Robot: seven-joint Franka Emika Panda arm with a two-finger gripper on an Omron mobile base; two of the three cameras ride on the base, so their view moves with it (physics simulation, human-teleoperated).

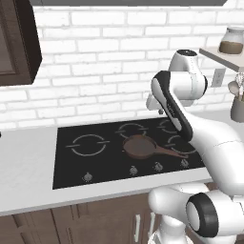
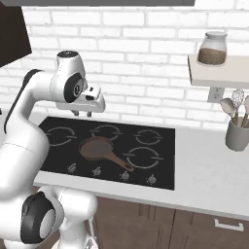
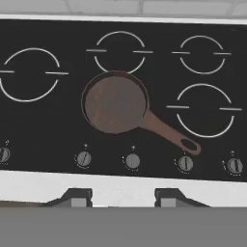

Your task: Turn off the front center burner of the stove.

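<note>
The tool [image 3: 116, 197] is sitting nearest the lens in the hand view, its two dark fingertips [image 3: 77, 197] spread well apart with nothing between them, hanging above the front edge of the white bench [image 3: 120, 185]. In the right base view the tool [image 2: 81, 114] is hovering in the air over the back of the stove [image 2: 160, 172], clear of the glass.

The stove [image 3: 43, 130] is lying flat in the bench, black glass with grey ring marks and a row of small silvery knobs [image 3: 132, 161] along its near side. The front center burner [image 3: 91, 89] is lying in the middle of the glass, just ahead of the knobs, and a brown frying pan [image 3: 116, 102] is sitting on it, covering nearly all of its ring. The pan's handle [image 3: 169, 132] is pointing toward the right-hand knobs and the larger ring beside it.

On the right of the bench a grey utensil holder [image 2: 237, 133] is standing with spoons in it, and above it a glass jar [image 2: 213, 48] is resting on a wall shelf [image 2: 219, 73].
</note>
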